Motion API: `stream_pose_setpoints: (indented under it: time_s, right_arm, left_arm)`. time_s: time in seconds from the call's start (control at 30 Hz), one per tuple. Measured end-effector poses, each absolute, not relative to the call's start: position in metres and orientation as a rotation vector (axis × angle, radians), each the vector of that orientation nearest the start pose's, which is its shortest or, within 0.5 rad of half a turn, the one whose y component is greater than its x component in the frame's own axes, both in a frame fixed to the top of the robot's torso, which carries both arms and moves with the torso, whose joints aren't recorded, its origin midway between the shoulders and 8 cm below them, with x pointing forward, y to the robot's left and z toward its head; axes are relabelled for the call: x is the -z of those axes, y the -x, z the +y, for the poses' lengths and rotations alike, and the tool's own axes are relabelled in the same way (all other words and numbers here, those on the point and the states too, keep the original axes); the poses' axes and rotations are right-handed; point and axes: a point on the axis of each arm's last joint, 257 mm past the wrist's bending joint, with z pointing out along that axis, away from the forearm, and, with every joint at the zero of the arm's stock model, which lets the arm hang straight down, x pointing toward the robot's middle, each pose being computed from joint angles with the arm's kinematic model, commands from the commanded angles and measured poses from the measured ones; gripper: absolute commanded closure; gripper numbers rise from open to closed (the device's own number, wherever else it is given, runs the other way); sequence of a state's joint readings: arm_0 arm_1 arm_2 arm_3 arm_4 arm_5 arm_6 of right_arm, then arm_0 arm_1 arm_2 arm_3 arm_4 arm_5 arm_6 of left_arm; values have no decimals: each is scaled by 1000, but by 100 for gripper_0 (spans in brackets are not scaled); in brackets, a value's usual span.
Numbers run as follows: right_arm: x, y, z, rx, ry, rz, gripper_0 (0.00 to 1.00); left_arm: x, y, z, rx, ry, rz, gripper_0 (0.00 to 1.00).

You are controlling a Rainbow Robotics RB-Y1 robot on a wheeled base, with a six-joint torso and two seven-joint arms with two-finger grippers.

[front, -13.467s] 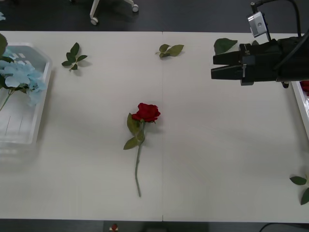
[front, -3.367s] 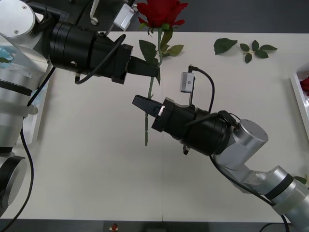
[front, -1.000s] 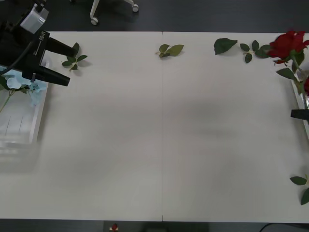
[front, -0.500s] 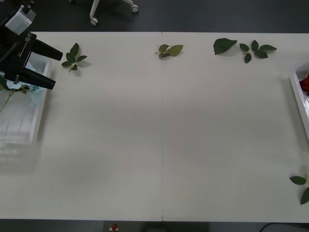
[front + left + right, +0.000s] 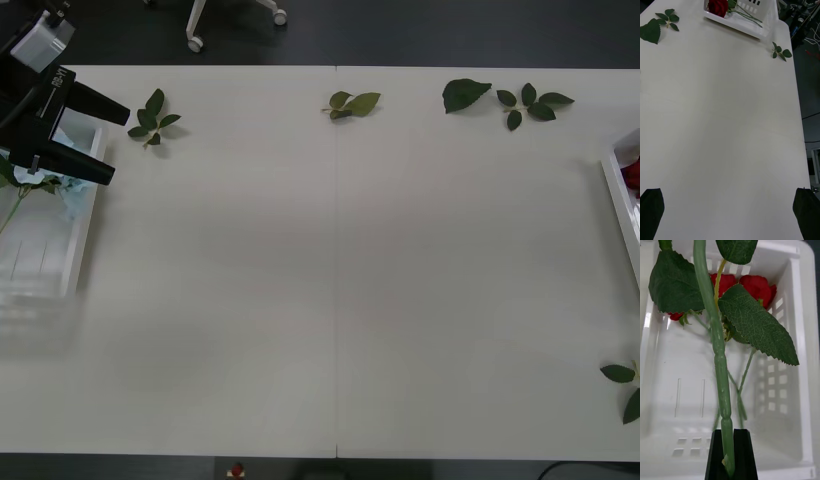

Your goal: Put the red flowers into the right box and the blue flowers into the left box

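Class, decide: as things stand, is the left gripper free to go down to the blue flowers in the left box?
Probably yes. The left gripper hangs open over the left box, with the blue flowers lying just beneath it, and nothing lies between them. The right gripper is busy, shut on a red flower stem.

the right box [image 5: 618, 205] is cut off by the front view's edge, a thin rim showing. the left hand [image 5: 85, 135] covers part of the blue flowers [image 5: 45, 182]. the held rose stem [image 5: 717, 348] runs past the right wrist view's edge, its bloom unseen.
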State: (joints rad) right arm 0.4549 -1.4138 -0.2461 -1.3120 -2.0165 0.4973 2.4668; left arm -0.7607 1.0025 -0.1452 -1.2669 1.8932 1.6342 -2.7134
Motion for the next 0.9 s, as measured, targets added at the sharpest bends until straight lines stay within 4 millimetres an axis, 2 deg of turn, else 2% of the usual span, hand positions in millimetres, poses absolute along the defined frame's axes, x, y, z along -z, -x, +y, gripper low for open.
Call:
stream_pose_setpoints:
  time_s: [0.17, 0.27, 0.37, 0.5, 0.7, 0.9]
  right_arm:
    - [139, -421, -682, 373, 170, 2137, 100]
    - [134, -439, -684, 416, 194, 2112, 100]
    - [138, -453, -684, 410, 164, 2088, 100]
    - [154, -455, -680, 373, 117, 2086, 100]
    - [172, -443, -685, 389, 117, 2116, 100]
    - [165, -443, -696, 437, 104, 2086, 100]
  left_arm:
    - [59, -453, 227, 705, -1545, 1730, 0]
    - [59, -453, 227, 705, -1545, 1730, 0]
    - [59, -453, 227, 705, -1545, 1730, 0]
    - [59, -453, 227, 705, -1545, 1730, 0]
    - [59, -453, 227, 705, -1545, 1730, 0]
    - [59, -453, 227, 705, -1545, 1730, 0]
